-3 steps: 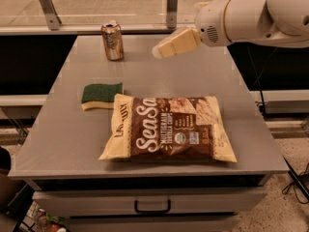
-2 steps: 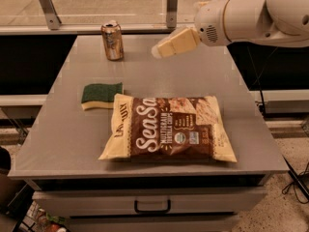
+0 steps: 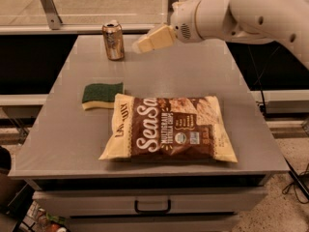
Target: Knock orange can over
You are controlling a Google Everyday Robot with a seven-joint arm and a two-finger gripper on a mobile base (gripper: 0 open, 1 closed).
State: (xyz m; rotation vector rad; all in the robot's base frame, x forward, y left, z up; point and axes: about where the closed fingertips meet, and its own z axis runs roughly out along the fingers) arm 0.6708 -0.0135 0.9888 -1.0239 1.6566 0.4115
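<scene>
Two pale fingers (image 3: 155, 36) of the gripper (image 3: 138, 46) sit wide open, holding nothing, tip just beside the orange can (image 3: 113, 40) but apart from it. The white arm (image 3: 241, 13) reaches in from the right over the far edge, wrist angled down and left. The can stands upright near the far left corner of the grey worktop (image 3: 193, 76). A green-and-yellow sponge (image 3: 101, 94) lies toward the left edge, touching a brown SeaSalt tortilla chip bag (image 3: 169, 129) lying flat near the front edge. A drawer (image 3: 152, 203) sits below.
</scene>
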